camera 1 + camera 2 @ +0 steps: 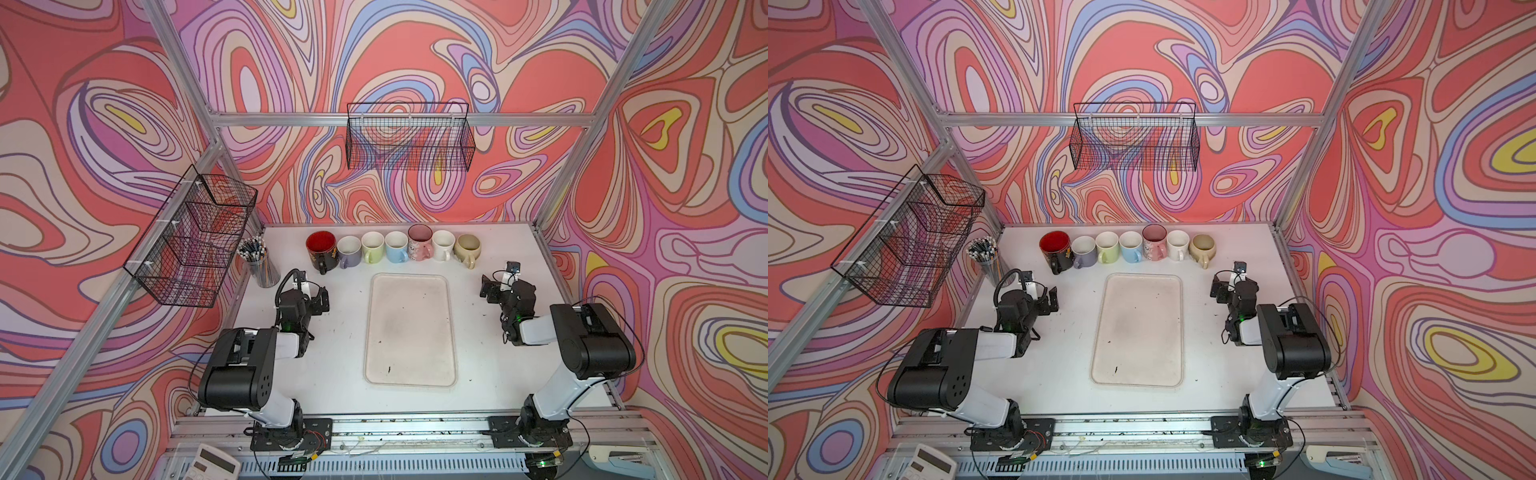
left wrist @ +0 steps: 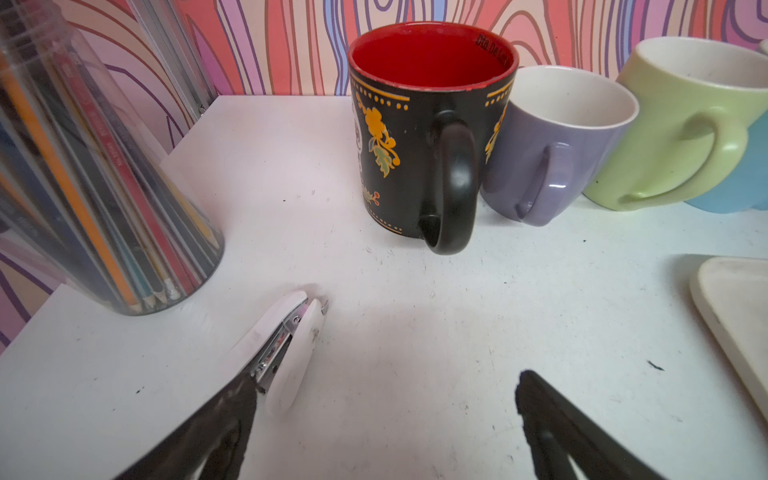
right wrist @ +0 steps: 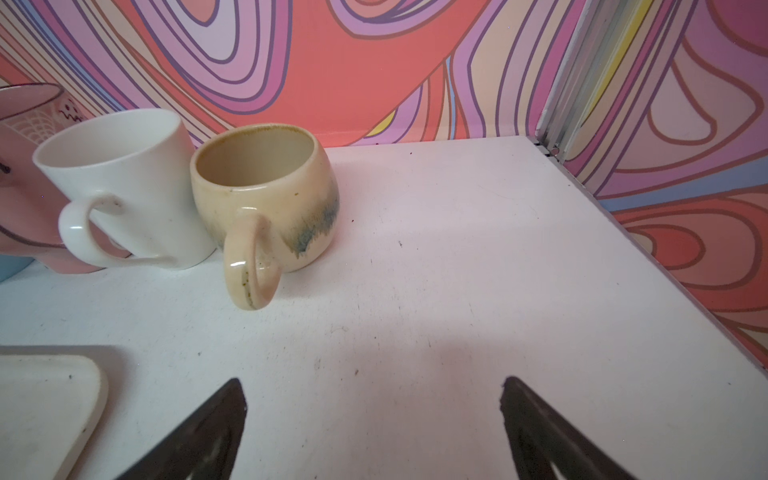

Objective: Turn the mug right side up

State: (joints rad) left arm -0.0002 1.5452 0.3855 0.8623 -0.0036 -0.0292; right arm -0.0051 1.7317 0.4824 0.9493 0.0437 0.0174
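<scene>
**Task progress.** The row of seven mugs (image 1: 396,246) stands at the back of the table (image 1: 332,374), and every mug in both top views shows an open mouth facing up. None is seen inverted or lying on its side. The turning step therefore appears to be done, with nothing visibly left to right. Which of the seven was the task's mug cannot be told from these views.

**Grippers.** The left gripper (image 2: 386,380) has its jaws spread wide and holds nothing, with a small white stapler on the table near its left finger. The right gripper (image 3: 372,385) is likewise wide apart and empty. Both hang short of the row, touching no mug.

**Location relative to the grippers.** The black mug (image 2: 419,141), red inside, stands straight ahead of the left gripper and clear of it. The beige mug (image 3: 266,195) stands ahead of the right gripper, offset toward the middle of the row and touching the white mug beside it. The tray (image 1: 409,328) lies between the two grippers and carries nothing. The pencil jar (image 1: 259,266) stands on the outer side of the left gripper.

**Orientation.** Each mug's long axis is vertical, base on the table and rim upward. The handles point out of the row, back toward the grippers.
</scene>
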